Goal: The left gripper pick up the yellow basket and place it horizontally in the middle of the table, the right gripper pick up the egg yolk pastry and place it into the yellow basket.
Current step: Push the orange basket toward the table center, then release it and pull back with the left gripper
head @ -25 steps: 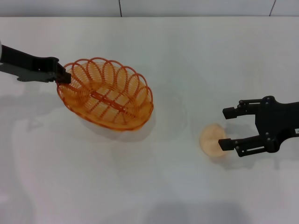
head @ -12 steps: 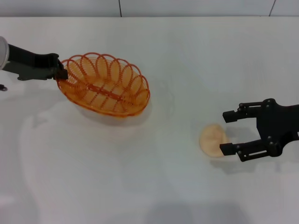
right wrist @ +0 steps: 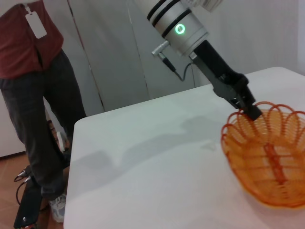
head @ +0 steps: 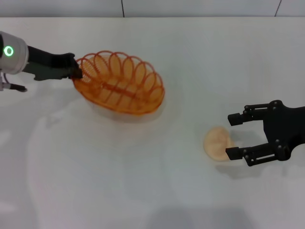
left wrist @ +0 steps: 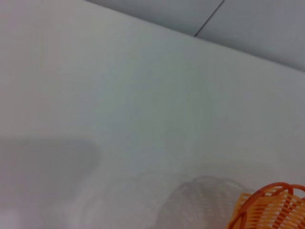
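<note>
Left gripper (head: 75, 72) clamped on the rim at the left end of the yellow basket (head: 120, 84) — basket tilted, over the table (head: 143, 181) left of centre. Right gripper (head: 233, 135) spread wide beside the egg yolk pastry (head: 218, 142) — pastry on the table, just off the fingertips, near the lower finger.

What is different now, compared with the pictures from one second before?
The left pincer, shut on the yellow basket at its rim, carried it toward the table's middle, to the robot's right. The right pincer stayed open beside the egg yolk pastry, drifting slightly right. The pastry did not move.
</note>
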Controlling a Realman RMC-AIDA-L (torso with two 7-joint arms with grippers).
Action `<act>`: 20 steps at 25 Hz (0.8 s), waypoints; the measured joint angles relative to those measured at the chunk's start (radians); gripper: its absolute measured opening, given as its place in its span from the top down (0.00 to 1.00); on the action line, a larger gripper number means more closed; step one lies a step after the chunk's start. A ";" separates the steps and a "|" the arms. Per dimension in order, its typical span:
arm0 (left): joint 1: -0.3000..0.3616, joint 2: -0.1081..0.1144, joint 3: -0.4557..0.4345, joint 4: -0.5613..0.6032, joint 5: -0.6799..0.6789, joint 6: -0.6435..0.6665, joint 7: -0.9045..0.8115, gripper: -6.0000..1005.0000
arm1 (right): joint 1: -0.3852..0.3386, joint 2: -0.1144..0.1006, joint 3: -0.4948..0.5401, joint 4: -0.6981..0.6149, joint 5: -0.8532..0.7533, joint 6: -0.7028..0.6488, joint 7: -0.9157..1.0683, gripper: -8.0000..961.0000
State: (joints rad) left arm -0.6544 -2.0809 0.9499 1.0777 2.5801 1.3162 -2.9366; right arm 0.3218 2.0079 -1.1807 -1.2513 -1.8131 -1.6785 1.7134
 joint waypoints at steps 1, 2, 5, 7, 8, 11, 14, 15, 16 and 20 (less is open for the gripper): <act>0.003 0.000 0.001 -0.003 -0.020 -0.009 -0.006 0.91 | 0.001 0.000 0.000 0.000 0.000 -0.002 0.000 0.17; 0.005 0.000 0.001 -0.003 -0.032 -0.014 -0.010 0.91 | 0.003 0.000 0.000 0.000 0.000 -0.004 0.000 0.17; 0.012 0.000 0.000 -0.004 -0.062 -0.032 -0.024 0.91 | 0.004 0.000 0.000 -0.003 0.000 -0.004 0.000 0.17; 0.017 -0.001 -0.001 -0.007 -0.080 -0.039 -0.027 0.91 | 0.005 0.000 0.000 -0.004 0.000 -0.006 0.000 0.17; 0.022 -0.001 -0.002 -0.009 -0.090 -0.043 -0.028 0.91 | 0.007 0.000 0.000 -0.005 0.000 -0.007 0.000 0.17; 0.033 -0.001 0.000 -0.027 -0.118 -0.063 -0.028 0.91 | 0.011 0.000 0.000 -0.005 0.000 -0.010 0.000 0.17; 0.042 -0.001 -0.001 -0.032 -0.128 -0.079 -0.031 0.91 | 0.015 0.000 0.000 -0.005 0.000 -0.015 0.001 0.17; 0.043 -0.001 -0.001 -0.033 -0.130 -0.082 -0.032 0.91 | 0.017 0.000 0.000 -0.005 0.000 -0.016 0.001 0.17; 0.048 -0.001 -0.001 -0.039 -0.136 -0.089 -0.033 0.91 | 0.018 0.000 0.000 -0.005 0.000 -0.017 0.001 0.17; 0.049 -0.001 0.002 -0.079 -0.159 -0.110 -0.034 0.91 | 0.027 -0.001 0.001 -0.005 0.000 -0.023 0.002 0.17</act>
State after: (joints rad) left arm -0.6049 -2.0814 0.9514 0.9988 2.4215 1.2062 -2.9711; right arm 0.3484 2.0072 -1.1798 -1.2565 -1.8133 -1.7018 1.7152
